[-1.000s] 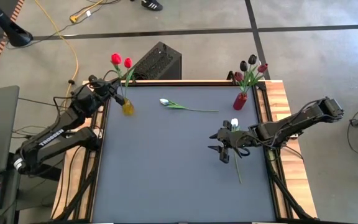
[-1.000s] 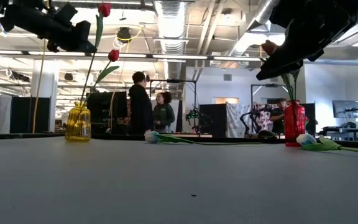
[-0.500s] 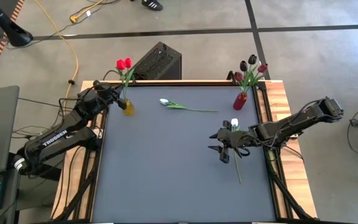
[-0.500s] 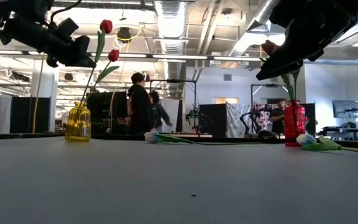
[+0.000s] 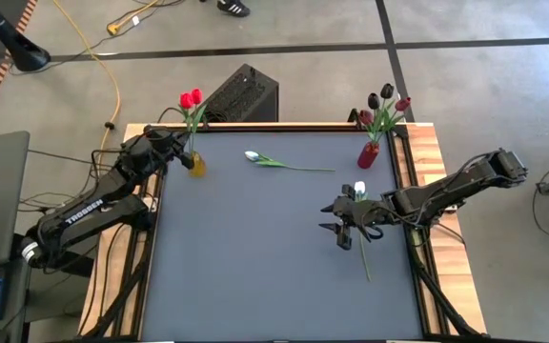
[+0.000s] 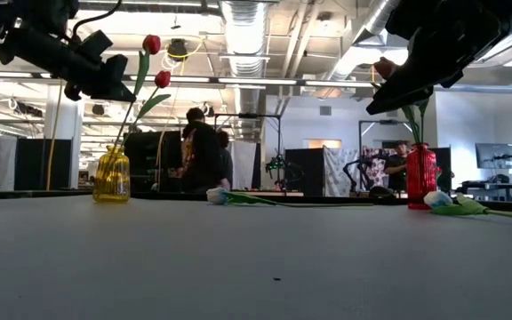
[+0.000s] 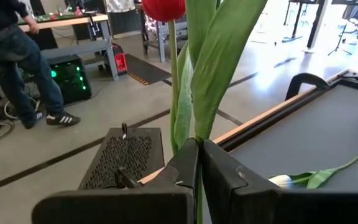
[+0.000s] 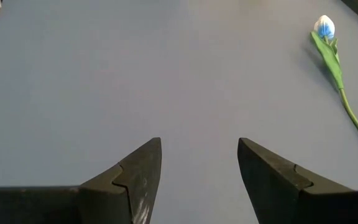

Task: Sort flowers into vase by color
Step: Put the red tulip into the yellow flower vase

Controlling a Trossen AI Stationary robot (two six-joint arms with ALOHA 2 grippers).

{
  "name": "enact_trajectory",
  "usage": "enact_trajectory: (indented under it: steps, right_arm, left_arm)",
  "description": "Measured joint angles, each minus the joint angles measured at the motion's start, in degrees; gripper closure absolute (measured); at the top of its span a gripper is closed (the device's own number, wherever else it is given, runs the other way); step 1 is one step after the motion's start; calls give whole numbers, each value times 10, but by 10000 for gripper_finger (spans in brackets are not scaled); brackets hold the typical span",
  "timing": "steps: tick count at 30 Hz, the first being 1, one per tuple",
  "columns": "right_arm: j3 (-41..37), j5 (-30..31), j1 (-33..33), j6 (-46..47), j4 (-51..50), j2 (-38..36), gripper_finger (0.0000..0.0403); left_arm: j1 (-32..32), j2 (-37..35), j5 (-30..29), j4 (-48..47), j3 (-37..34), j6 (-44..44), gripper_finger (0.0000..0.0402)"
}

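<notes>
Moved: left gripper (image 7: pixel 199 163), pinching 1 red tulip (image 5: pixel 185 99), lowered toward yellow vase (image 5: pixel 196 165); stem light, bendy—grip mid-stem; right gripper (image 8: pixel 199 163) spread.

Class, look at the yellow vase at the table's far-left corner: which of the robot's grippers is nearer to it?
Left. The left gripper sits just beside and above the yellow vase, clamped on a red tulip stem. The right gripper hovers open across the table.
</notes>
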Motion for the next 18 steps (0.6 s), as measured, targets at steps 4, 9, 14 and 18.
enact_trajectory:
  steps: [4, 9, 14, 18]
  right_arm:
    - [0, 0, 0, 0, 0, 0, 165]
    - [0, 0, 0, 0, 0, 0, 165]
    - [0, 0, 0, 0, 0, 0, 165]
    - [0, 0, 0, 0, 0, 0, 165]
  left_arm:
    - [0, 0, 0, -1, 0, -2, 399]
    - [0, -15, 0, -23, 0, -2, 378]
    - [0, -45, -3, -46, 0, -6, 344]
    - [0, -65, -12, -49, 0, -35, 319]
